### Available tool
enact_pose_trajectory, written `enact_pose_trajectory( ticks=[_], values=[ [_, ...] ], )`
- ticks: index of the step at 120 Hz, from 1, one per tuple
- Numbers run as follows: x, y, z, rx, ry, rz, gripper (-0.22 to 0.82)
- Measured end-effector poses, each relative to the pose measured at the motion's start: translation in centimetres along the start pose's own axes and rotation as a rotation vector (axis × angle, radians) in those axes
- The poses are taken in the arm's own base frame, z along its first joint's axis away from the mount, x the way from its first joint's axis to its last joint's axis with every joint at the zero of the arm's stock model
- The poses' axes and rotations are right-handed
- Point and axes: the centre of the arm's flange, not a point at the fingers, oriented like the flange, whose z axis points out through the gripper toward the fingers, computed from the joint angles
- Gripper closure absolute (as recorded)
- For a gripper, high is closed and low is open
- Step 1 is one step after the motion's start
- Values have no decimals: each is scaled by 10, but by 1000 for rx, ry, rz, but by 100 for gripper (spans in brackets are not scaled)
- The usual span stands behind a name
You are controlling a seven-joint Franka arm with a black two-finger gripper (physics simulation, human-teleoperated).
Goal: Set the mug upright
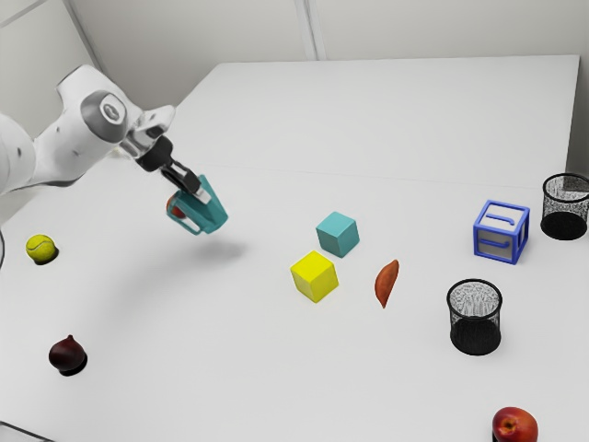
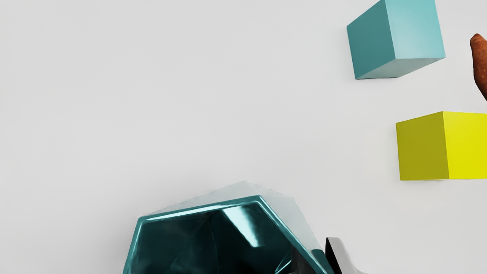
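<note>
The gripper (image 1: 196,191) is toward the exterior view's left, shut on the wall of the teal mug (image 1: 213,214). The mug hangs tilted above the table, its shadow on the surface below, with its handle on the side toward the exterior view's left. In the wrist view the open mouth of the mug (image 2: 213,236) faces the camera. There the gripper (image 2: 317,259) has one finger outside the rim and the other inside, with the wall between them. The mug's base is hidden in the wrist view.
A red round object (image 1: 175,206) is partly behind the mug. Beyond stand a teal cube (image 1: 338,235), a yellow cube (image 1: 315,276) and a sweet potato (image 1: 386,283). Farther are two mesh cups (image 1: 475,318) (image 1: 565,207), a blue-edged block (image 1: 502,232) and a peach (image 1: 514,427).
</note>
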Motion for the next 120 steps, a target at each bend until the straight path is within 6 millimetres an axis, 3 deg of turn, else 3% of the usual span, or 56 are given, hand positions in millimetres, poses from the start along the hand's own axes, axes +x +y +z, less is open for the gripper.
enact_pose_trajectory(
  ticks=[9, 19, 26, 34, 41, 62, 90, 120],
  values=[
    [-6, 52, 1, 107, -131, 89, 78],
    [-33, 111, 22, 168, -212, 140, 78],
    [-57, 131, 33, 200, -229, 126, 78],
    [-83, 137, 54, 216, -231, 70, 78],
    [-93, 143, 65, 227, -204, 25, 78],
    [-86, 156, 73, 252, -66, -101, 78],
    [-94, 157, 88, 260, -7, -242, 78],
    [-96, 156, 92, 257, 18, -328, 29]
  ],
)
